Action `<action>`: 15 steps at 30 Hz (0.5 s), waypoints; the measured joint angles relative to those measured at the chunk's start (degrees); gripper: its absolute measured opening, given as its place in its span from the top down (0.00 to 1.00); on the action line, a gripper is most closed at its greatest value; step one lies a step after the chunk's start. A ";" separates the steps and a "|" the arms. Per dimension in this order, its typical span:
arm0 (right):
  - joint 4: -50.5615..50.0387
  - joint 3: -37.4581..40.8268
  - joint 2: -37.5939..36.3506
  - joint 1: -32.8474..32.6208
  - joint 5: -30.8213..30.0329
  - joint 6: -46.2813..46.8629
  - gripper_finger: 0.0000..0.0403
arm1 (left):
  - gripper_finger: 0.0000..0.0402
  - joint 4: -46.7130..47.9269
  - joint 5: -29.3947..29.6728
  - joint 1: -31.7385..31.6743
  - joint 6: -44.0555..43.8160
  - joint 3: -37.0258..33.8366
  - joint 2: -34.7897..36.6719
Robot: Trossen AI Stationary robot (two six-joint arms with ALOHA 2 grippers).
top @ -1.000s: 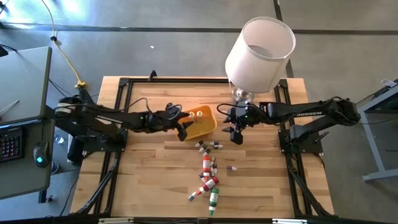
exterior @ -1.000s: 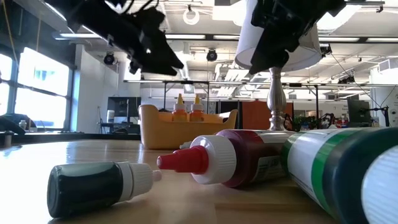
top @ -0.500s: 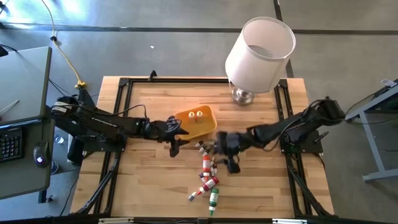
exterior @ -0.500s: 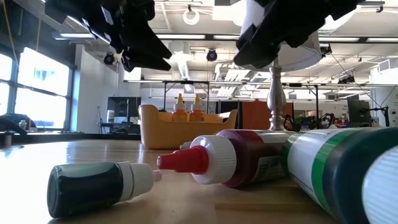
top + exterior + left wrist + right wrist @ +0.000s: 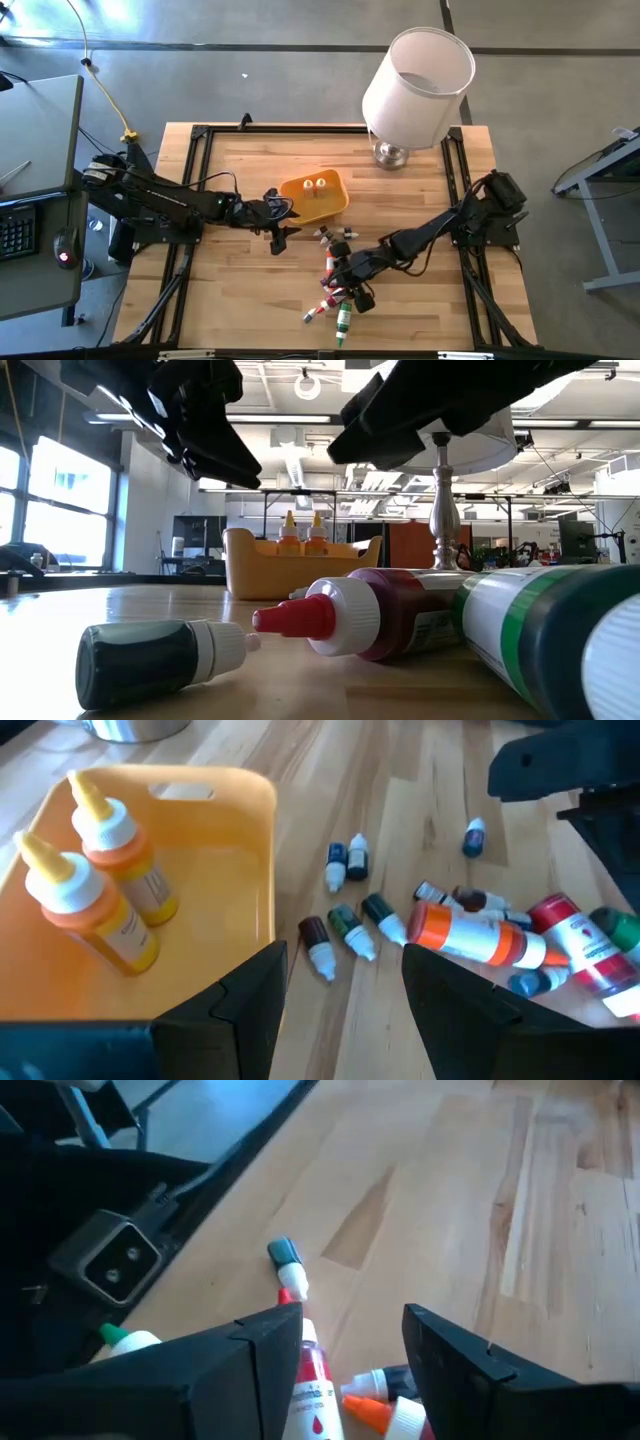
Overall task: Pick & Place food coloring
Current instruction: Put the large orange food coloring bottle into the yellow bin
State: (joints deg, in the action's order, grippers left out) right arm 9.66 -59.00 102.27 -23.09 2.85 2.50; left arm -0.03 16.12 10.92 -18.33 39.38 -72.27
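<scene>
Food coloring bottles [image 5: 337, 275] lie scattered on the wooden table [image 5: 230, 290], most of them in a loose pile near the table's middle, towards the front edge. Two orange bottles w/ yellow-white tips [image 5: 105, 885] stand upright in the orange tray [image 5: 316, 196], just behind the pile.

Right gripper [image 5: 352, 285] is low over the pile, approx. above the red and orange bottles; its fingers [image 5: 470, 1370] stand apart and grasp nothing. Between them, in the right wrist view, a red bottle w/ white label [image 5: 312, 1380] and a small teal vial [image 5: 285, 1260] lie on the wood. Whether a fingertip touches any bottle, I cannot tell.

Left gripper [image 5: 279, 231] hangs beside the tray's near-left corner, fingers [image 5: 250, 1005] half open and empty. A white lamp [image 5: 415, 85] stands at the back of the table.
</scene>
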 joint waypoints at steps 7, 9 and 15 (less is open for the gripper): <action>0.03 -0.55 0.25 0.04 -5.28 0.13 0.58 | 0.51 0.68 0.03 -0.02 0.00 0.00 -0.02; -0.11 -0.55 0.14 -0.14 -6.65 0.11 0.58 | 0.51 1.25 0.08 0.00 0.00 0.00 0.00; 0.08 -0.55 0.12 -0.20 -7.02 0.20 0.59 | 0.51 2.03 0.06 -0.01 0.00 0.00 -0.02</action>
State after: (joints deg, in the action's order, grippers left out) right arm 9.74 -59.55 102.39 -23.29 -4.17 2.70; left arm 2.00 16.19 10.91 -18.33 39.38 -72.29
